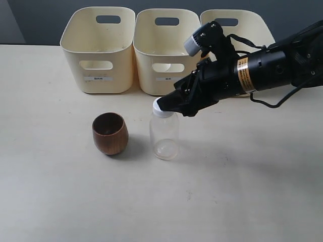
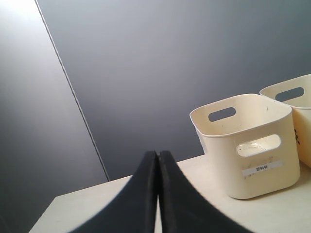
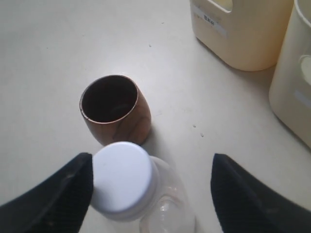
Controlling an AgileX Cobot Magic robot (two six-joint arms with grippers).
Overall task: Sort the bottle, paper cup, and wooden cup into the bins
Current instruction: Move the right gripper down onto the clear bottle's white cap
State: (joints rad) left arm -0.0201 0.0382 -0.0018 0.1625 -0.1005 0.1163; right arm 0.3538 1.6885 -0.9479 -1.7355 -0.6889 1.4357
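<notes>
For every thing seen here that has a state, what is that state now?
bottle: upright on the table, white cap on.
wooden cup: upright, empty.
bins: upright, tops open.
right gripper: open, jaws on either side of the bottle's cap.
left gripper: shut, holding nothing.

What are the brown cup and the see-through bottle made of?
The wooden cup looks like dark brown wood, smooth with a soft sheen; grain streaks show on its side. The bottle seems clear plastic, glossy, since the table shows through it; glass can't be ruled out. Its cap looks like matte white plastic.
</notes>
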